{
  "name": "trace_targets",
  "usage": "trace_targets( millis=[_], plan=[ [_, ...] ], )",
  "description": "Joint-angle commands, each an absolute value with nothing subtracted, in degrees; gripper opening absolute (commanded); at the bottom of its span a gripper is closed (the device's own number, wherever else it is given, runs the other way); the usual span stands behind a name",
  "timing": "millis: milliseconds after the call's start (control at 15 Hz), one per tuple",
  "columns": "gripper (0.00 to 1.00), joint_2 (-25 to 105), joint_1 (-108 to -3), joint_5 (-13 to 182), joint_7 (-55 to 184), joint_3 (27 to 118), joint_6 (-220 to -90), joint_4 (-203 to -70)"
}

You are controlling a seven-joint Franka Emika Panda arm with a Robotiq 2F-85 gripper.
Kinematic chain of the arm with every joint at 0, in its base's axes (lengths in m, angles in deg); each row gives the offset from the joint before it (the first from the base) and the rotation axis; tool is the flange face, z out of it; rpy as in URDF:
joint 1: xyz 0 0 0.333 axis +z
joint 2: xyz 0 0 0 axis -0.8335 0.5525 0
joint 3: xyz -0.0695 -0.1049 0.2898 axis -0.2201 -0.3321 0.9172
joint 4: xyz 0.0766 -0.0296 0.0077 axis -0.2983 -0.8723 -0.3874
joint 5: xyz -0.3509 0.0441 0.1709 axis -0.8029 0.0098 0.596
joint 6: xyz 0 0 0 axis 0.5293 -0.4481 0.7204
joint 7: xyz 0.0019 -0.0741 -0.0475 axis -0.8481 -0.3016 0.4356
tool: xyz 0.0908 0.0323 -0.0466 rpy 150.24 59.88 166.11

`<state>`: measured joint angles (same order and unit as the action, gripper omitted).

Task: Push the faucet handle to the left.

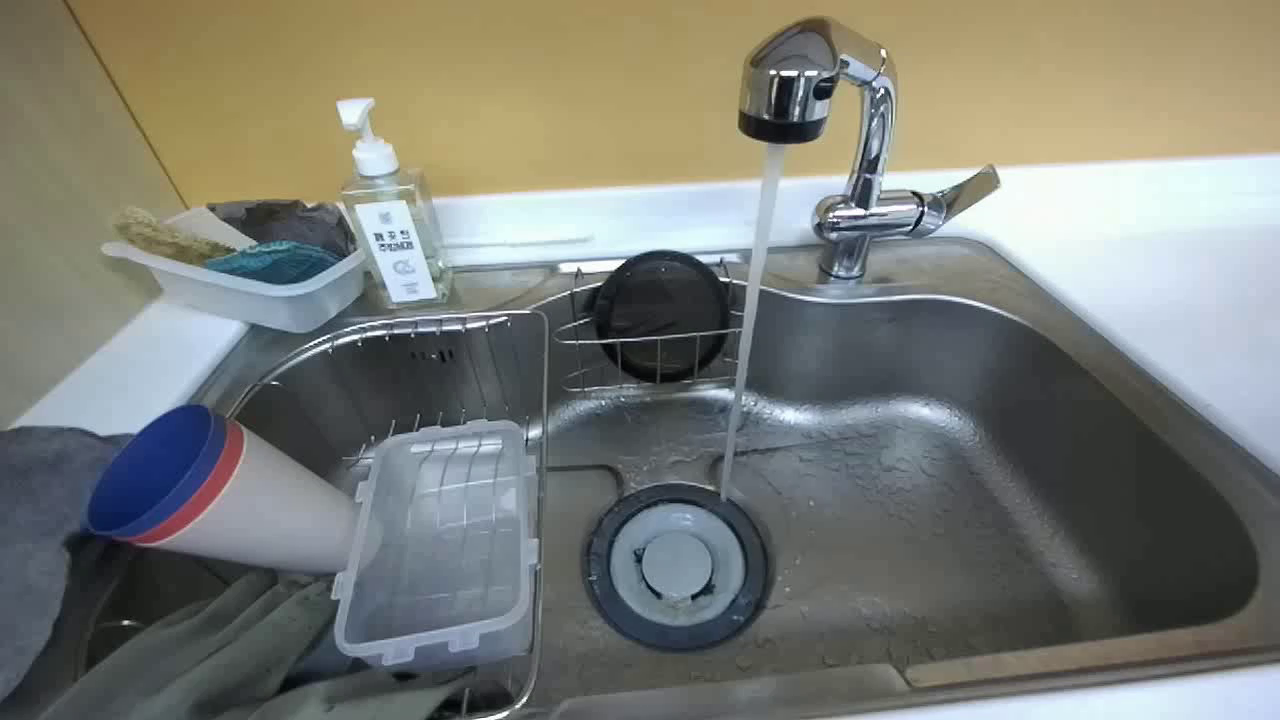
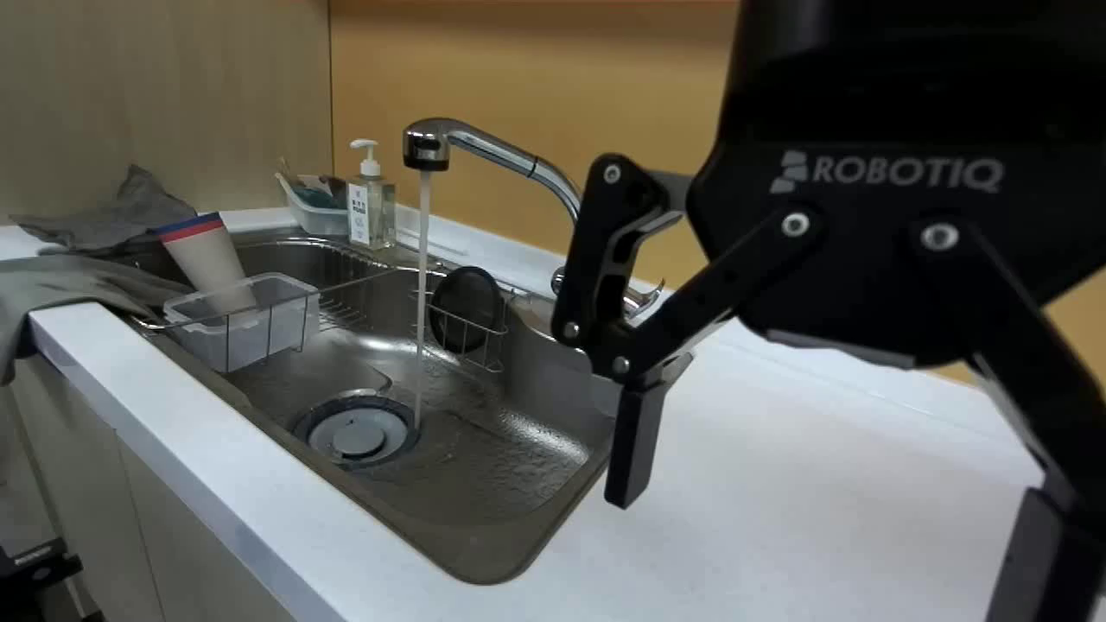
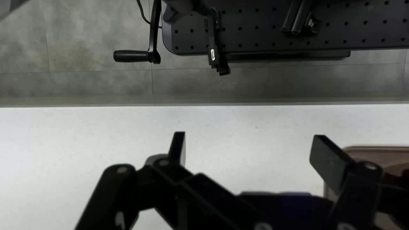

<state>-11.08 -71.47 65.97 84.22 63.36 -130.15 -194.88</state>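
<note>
The faucet handle [image 1: 968, 194] is a flat chrome lever. In an exterior view it sticks out to the right of the faucet body [image 1: 868, 210], its tip angled up. Water runs from the spray head [image 1: 790, 85] into the sink. In an exterior view my gripper [image 2: 831, 527] hangs open and empty over the white counter beside the sink. There the gripper's finger linkage covers much of the faucet's lower body, and only a small part of the handle [image 2: 660, 290] shows behind it. In the wrist view the fingers [image 3: 249, 139] are wide apart with nothing between them; the handle is out of view.
The sink [image 1: 1130, 480] holds a wire rack, a clear plastic box [image 1: 440, 560] and stacked cups [image 1: 270, 500]. A soap bottle [image 1: 400, 240] and a sponge tray [image 1: 290, 300] stand at the back. A wall [image 1: 600, 90] rises behind the faucet. The counter edge [image 3: 204, 106] shows in the wrist view.
</note>
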Motion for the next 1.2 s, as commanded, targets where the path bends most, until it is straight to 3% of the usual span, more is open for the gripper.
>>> trace_targets(
  millis=[0,667,1133],
  plan=[
    [1.00,-11.15,-70.96,65.78,84.01,62.96,-129.83,-194.74],
    [1.00,-11.15,-70.96,65.78,84.01,62.96,-129.83,-194.74],
    [1.00,-6.76,-68.74,65.19,81.69,65.23,-144.46,-192.90]
  ],
)
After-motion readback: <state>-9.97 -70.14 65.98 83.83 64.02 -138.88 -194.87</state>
